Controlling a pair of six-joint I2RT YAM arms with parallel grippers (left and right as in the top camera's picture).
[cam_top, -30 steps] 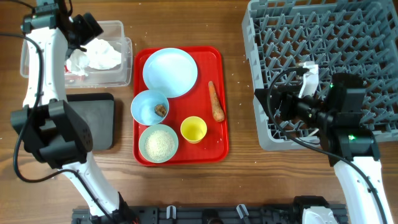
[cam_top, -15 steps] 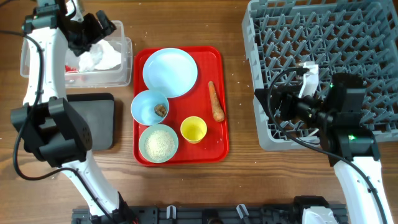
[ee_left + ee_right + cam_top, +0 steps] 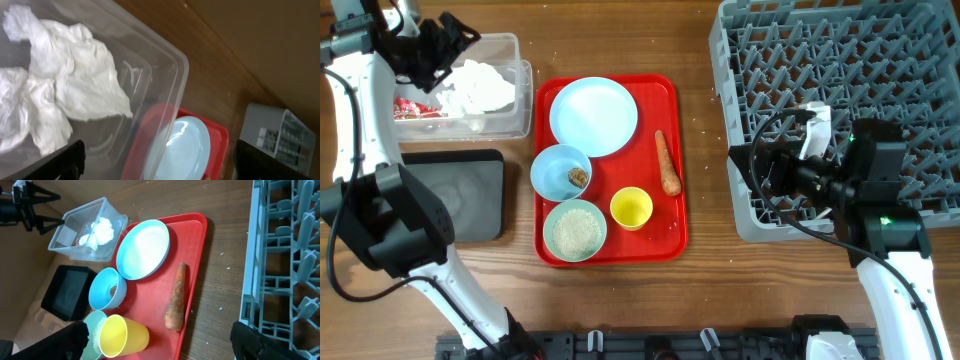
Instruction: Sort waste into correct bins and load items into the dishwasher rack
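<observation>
Hovering | left claw point(image 3: 450, 47) released, tissue point(image 3: 478, 85) beneath in clear tub point(image 3: 523, 72) | right claw point(image 3: 160, 339) released, carrot point(image 3: 175, 302) ahead

Upper left, tissue point(image 3: 480, 85) and red wrapper point(image 3: 415, 108) lay in the clear tub point(image 3: 521, 112), black tray point(image 3: 472, 195) below. Mid-frame sat plate point(image 3: 593, 116), bowls point(image 3: 556, 160) of rice point(image 3: 575, 232) and brown lump point(image 3: 577, 177), yellow cup point(image 3: 631, 208), carrot point(image 3: 666, 163); grey rack point(image 3: 840, 80) stood right.

Wooden table point(image 3: 705, 130): clear tub point(image 3: 523, 112), black tray point(image 3: 480, 200), red tray point(image 3: 658, 98), grey rack point(image 3: 800, 60).
</observation>
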